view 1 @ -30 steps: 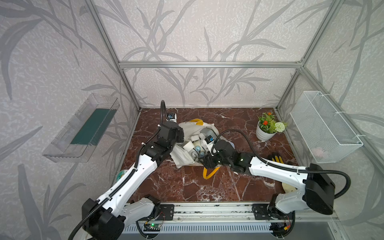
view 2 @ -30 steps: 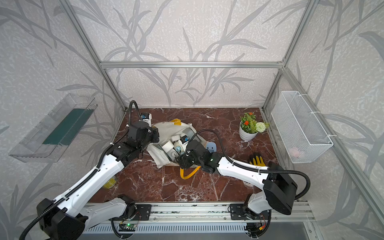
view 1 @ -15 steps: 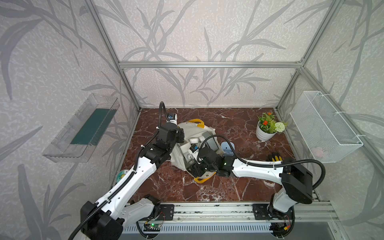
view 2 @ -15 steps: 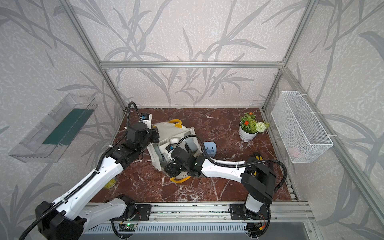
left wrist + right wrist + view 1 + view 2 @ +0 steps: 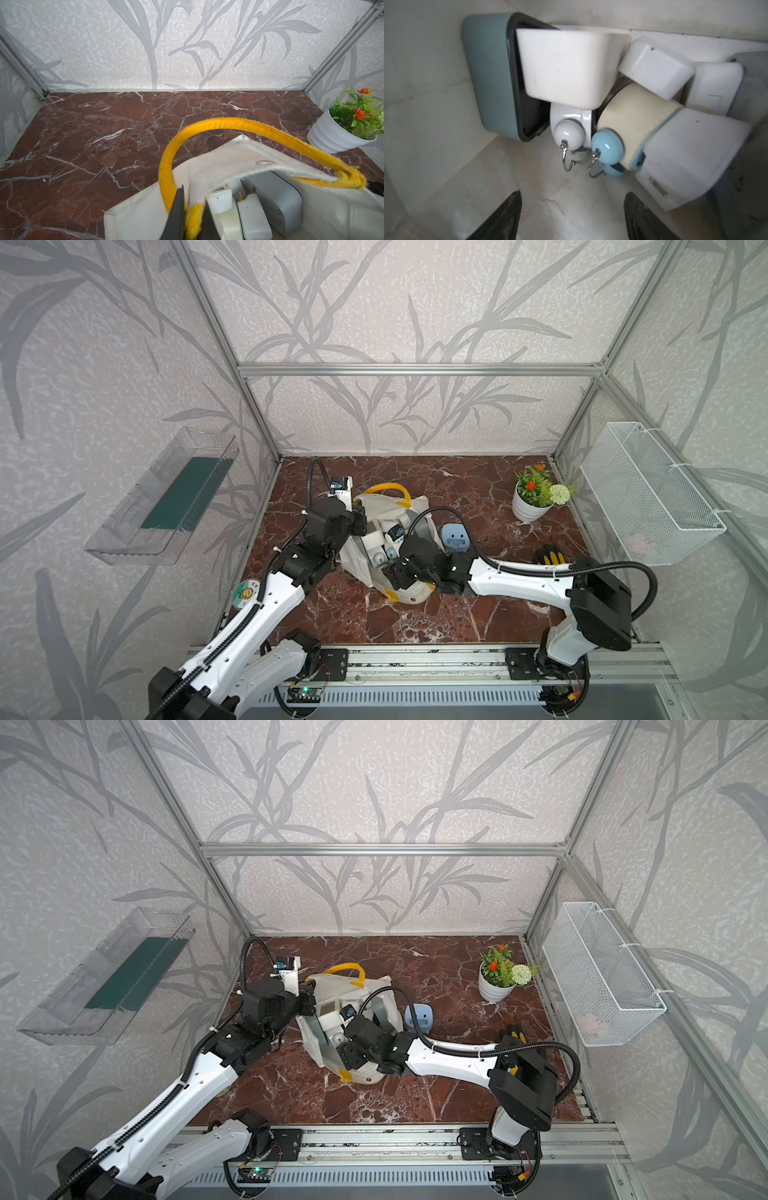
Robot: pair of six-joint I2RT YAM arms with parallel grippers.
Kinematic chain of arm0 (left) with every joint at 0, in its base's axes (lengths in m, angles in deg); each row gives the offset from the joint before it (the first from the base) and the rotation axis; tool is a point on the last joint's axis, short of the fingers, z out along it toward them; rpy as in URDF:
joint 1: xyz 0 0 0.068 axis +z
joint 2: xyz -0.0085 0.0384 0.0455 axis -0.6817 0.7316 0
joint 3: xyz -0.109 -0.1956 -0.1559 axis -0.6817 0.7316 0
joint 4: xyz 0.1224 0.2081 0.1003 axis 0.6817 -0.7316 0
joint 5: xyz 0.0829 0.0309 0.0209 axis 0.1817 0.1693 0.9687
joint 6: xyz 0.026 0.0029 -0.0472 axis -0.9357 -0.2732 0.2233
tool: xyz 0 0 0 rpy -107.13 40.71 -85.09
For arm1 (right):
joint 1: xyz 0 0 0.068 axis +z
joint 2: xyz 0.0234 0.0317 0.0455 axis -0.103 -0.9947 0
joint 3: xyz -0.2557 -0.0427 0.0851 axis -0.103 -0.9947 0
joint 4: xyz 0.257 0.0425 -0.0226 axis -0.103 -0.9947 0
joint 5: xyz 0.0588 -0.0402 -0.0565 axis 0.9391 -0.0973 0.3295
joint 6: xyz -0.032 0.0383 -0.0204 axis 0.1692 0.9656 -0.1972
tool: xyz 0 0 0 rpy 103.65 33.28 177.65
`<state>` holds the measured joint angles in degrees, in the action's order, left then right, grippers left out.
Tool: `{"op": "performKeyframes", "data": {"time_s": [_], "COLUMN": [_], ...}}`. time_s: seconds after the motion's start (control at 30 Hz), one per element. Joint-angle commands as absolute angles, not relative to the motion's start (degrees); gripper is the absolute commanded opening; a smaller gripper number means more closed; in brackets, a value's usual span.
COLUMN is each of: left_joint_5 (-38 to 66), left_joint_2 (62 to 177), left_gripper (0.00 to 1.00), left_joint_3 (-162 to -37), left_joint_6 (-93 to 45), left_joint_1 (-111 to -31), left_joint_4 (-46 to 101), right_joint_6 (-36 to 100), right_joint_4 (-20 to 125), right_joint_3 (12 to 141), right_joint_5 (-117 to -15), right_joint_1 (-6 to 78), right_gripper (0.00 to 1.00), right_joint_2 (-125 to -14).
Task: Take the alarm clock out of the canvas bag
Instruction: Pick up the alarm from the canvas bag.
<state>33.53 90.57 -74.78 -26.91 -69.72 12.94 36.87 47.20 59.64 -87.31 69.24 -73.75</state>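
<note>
- Pinching: left jaws are closed on the root of the yellow handle (image 5: pixel 218 122), where it meets the rim of the canvas bag (image 5: pixel 218 158). The strap sits clamped between them and the bag's mouth is held up and open.
- Right jaws: spread wide and empty inside the bag, with only cloth lining under and beside them.
- Alarm clocks, in bag: heaped just ahead of the right jaws against the far cloth.
  - White twin-bell clock (image 5: pixel 569 131) and blue twin-bell clock (image 5: pixel 607 143): nearest, roughly in line with the gap.
  - Teal square clock (image 5: pixel 490 79): off to one side.
  - White box clock (image 5: pixel 566 66): behind the bells, one of several pale blocks there.
- Outside bag: a pale blue clock-like block (image 5: pixel 456 537) stands on the tabletop (image 5: pixel 478 614), behind the right jaws and just beside the bag.
- Status, judged: opening and reach-in are done. Closing on a clock, drawing it back through the mouth and setting it down are not yet done.
</note>
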Motion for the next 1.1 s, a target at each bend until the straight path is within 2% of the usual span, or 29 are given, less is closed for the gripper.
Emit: {"op": "performKeyframes", "data": {"time_s": [0.0, 0.17, 0.5, 0.7, 0.97, 1.07], "left_joint_5": [31.8, 31.5, 32.7, 33.1, 33.3, 33.4], "left_joint_2": [89.0, 89.7, 91.4, 91.9, 91.8, 91.9], "left_gripper": [0.0, 0.0, 0.0, 0.0, 0.0, 0.0], "left_joint_3": [-74.9, -75.7, -77.7, -78.4, -78.8, -78.8], "left_joint_6": [-27.4, -27.4, -27.0, -26.2, -26.6, -26.6], "left_joint_1": [-70.0, -70.1, -70.2, -70.2, -70.2, -70.2], "left_joint_4": [16.6, 15.9, 14.0, 13.2, 12.6, 12.5], "right_joint_6": [36.6, 35.4, 36.7, 36.9, 37.8, 38.7], "right_joint_4": [48.5, 47.7, 45.1, 39.4, 37.8, 37.3], "right_joint_3": [58.1, 59.3, 60.4, 65.1, 66.7, 66.3], "right_joint_5": [-92.0, -91.7, -88.7, -88.0, -90.1, -92.6], "right_joint_1": [69.4, 69.3, 67.9, 67.9, 67.9, 67.9], "right_gripper": [0.79, 0.77, 0.64, 0.59, 0.58, 0.62], "right_joint_2": [-71.7, -72.9, -76.5, -82.1, -83.0, -81.8]}}
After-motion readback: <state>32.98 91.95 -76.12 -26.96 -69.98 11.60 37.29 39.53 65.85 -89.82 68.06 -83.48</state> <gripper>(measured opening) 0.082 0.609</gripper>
